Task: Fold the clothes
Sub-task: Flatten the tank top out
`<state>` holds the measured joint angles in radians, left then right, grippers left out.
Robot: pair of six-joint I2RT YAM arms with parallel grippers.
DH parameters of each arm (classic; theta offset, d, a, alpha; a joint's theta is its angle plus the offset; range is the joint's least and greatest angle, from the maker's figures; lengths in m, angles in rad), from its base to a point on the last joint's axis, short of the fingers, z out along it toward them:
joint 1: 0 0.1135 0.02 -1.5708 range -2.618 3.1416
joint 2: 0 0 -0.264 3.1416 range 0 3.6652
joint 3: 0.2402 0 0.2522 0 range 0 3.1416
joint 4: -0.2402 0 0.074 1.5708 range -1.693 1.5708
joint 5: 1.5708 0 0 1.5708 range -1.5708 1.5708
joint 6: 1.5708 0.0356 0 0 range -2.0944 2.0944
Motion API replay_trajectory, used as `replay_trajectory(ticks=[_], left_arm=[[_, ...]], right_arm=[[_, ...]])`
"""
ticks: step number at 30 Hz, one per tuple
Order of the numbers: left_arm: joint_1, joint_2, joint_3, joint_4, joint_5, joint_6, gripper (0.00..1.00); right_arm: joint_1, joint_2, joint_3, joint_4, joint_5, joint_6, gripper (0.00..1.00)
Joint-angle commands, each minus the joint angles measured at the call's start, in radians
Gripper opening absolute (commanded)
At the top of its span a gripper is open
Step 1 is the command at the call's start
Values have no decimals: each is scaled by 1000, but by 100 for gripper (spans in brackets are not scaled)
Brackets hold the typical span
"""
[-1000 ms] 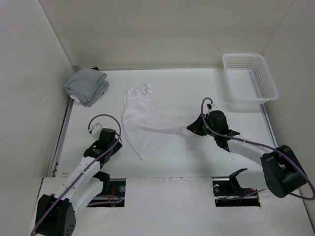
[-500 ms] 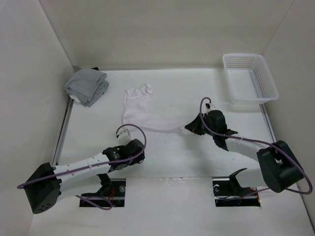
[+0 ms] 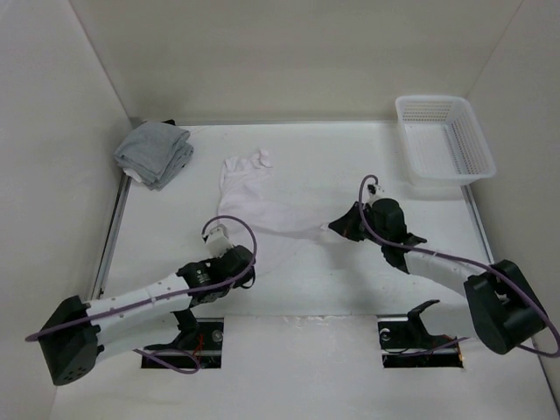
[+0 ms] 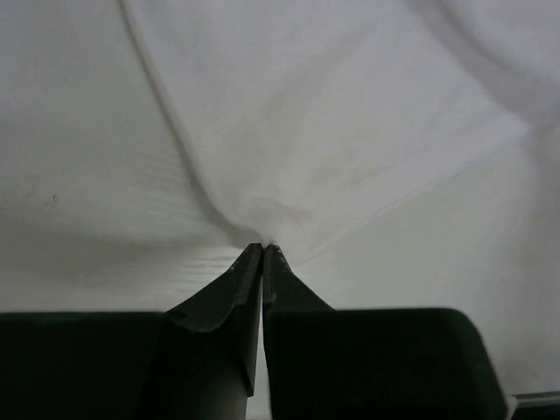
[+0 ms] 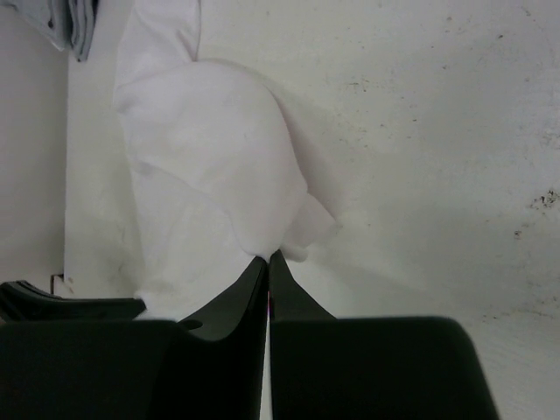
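Note:
The clothes (image 3: pixel 254 197), one thin white shirt-like garment, lie crumpled across the middle of the table. My left gripper (image 3: pixel 252 269) is shut on the garment's near corner, and in the left wrist view its tips (image 4: pixel 263 248) pinch a puckered fold of the cloth (image 4: pixel 332 131). On the right, my right gripper (image 3: pixel 336 227) is shut on the garment's right end. Seen from the right wrist, the white cloth (image 5: pixel 210 166) bunches up from that gripper's tips (image 5: pixel 268 255).
A folded grey cloth bundle (image 3: pixel 154 153) sits at the back left corner. At the back right stands a white plastic basket (image 3: pixel 444 140). White walls close in the table on three sides.
My left arm swung rightwards from the table's left side to the garment's near corner and its jaws went from open to shut on the cloth. The right gripper kept its grip, hardly moving.

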<state>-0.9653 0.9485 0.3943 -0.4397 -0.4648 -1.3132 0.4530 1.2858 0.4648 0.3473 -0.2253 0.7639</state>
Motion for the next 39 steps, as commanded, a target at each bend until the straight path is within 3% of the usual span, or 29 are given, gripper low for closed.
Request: replay_trajectory(ticks=[1,6,10,14,20,27,31,33,37,39], left_arm=[[53,-157,96,88,-87,165,0],[171,-315,334,98,-75,406,0],[198,-356,561,140,-52,523,0],[188,-378,701,248,-54,589,0],[199,-373,804,387,-64,663,0],[239,-330,714,452,-106,707,0],[289,-285,634,490,-104,698,0],[351,-216,623,522,-74,692,0],[539,5,675,565,113,609,0],[657,150,768,569,257,539,0]], right_arm=[[14,-132,-6,36,-17,15,3],[51,-434,78,-197,6,8,2],[121,-685,275,-454,64,-18,2],[232,-796,509,-588,144,-31,1],[417,-804,748,-538,280,24,1],[471,-728,657,-390,346,92,2],[344,-636,589,-369,298,120,3],[214,-559,572,-315,207,156,3],[-10,-315,613,-153,-6,254,2],[-96,-127,734,-99,-112,290,2]])
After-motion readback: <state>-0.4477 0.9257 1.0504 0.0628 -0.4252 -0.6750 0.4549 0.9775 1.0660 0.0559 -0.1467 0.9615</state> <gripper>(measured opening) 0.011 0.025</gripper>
